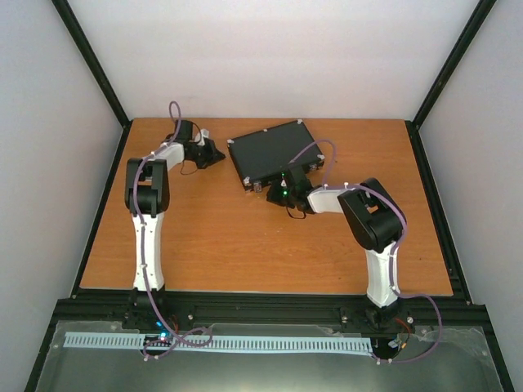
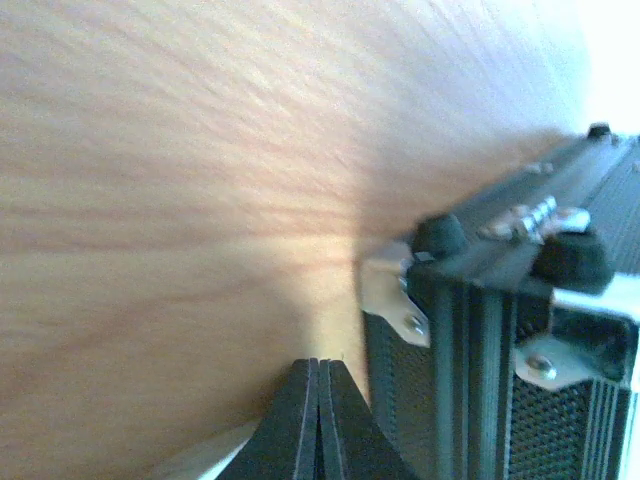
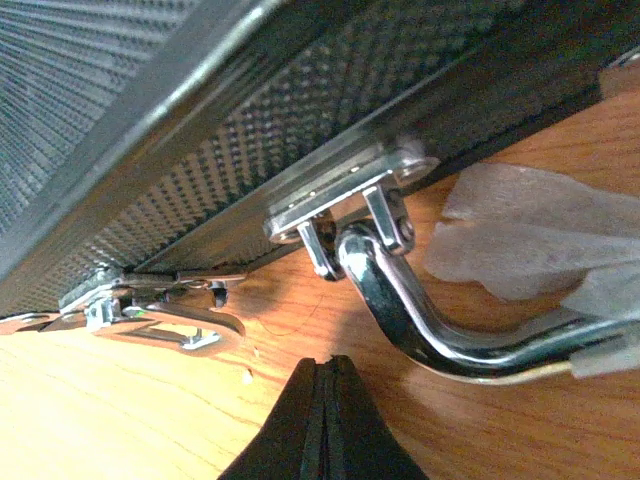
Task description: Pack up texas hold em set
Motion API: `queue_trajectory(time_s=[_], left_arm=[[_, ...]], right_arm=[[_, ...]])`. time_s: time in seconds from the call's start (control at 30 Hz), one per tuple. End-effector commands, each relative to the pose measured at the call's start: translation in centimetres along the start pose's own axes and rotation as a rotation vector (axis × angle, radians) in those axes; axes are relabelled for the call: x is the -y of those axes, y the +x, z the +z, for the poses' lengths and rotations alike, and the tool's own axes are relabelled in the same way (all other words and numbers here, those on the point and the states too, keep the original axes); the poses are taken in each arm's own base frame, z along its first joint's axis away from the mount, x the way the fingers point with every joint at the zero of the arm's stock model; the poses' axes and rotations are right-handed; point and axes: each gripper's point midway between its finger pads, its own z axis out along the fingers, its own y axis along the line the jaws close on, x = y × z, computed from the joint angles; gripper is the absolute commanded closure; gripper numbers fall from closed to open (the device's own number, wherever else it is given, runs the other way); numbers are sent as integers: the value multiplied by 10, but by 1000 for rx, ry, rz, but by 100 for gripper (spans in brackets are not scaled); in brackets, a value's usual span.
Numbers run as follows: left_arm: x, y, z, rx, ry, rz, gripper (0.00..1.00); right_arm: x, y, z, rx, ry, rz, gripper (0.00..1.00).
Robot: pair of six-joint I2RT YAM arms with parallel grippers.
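The single black case [image 1: 270, 151] lies flat and closed at the far middle of the desk [image 1: 237, 245], and no chips, cards or discs are in view, so they are presumably inside already. The left claw [image 2: 319, 375] is pressed fully shut on nothing just beside the case's left corner, probably to brace it. The right claw [image 3: 326, 372], equally shut and empty, sits low at the front edge near the one silver handle [image 3: 400, 300] and one latch [image 3: 170, 322], which looks unfastened; fastening it is likely the remaining step.

Left tool [image 2: 318, 366], right tool [image 3: 325, 362] (both pinched fully closed), each empty.
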Motion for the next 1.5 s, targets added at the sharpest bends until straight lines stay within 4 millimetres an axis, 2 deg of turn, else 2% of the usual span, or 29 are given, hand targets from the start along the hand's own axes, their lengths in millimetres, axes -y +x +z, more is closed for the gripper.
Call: queue_trajectory(time_s=[0.0,0.1,0.27,0.33,0.37,0.43,0.6,0.7,0.83,0.97,1.13,1.2,1.37,1.47], left_arm=[[-59,-22,-16,57,-151,-131,99],[-47,-44,-19,129,-114,-131,99],[-29,-77,5,158,18,-160,99],[-17,-84,18,150,62,-149,99],[-5,-89,21,151,88,-126,99],[6,-88,30,143,109,-98,99],[15,-76,57,105,174,-137,99],[26,-54,78,47,203,-130,99],[33,-28,92,-12,205,-105,99],[22,-11,93,-50,181,-100,99],[13,11,88,-95,152,-98,99],[12,18,87,-109,146,-93,99],[9,28,84,-133,131,-86,99],[6,31,85,-141,124,-90,99]], right_arm=[[63,45,0,-107,193,49,97],[63,49,3,-120,178,56,97],[49,52,11,-149,94,29,97],[47,56,13,-169,78,20,97],[46,58,13,-172,72,15,97],[44,62,12,-174,56,10,97],[39,74,12,-197,21,-15,97],[33,74,15,-198,-1,-28,97],[27,64,18,-174,-6,-39,97],[33,54,16,-127,49,-16,97],[59,48,-10,-18,173,69,97],[62,50,-18,-6,166,77,97],[52,49,-16,-21,46,65,97],[34,46,-8,-43,-70,27,97]])
